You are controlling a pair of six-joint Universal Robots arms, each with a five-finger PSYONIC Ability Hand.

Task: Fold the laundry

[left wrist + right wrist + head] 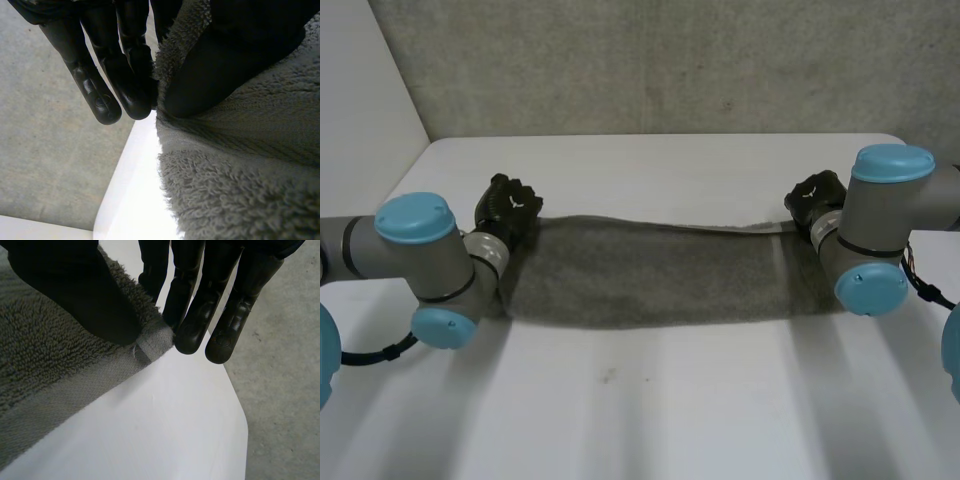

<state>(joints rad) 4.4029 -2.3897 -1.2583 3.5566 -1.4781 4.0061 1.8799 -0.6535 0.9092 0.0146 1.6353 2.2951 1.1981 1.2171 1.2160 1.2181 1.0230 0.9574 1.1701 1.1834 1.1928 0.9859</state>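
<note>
Both left hand (125, 85) and right hand (200, 315) pinch towel (650, 275) corners.

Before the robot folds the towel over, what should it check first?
1. Left hand has the towel: ok, its thumb pinches the edge against the fingers.
2. Right hand has the towel: ok, its thumb pinches a corner against the fingers.
3. Towel spread out between the two hands: ok, no bunching in the head view.
4. Table bare in front of the towel: ok.
5. Near corners lying flat: cannot tell, the arms hide them.
</note>
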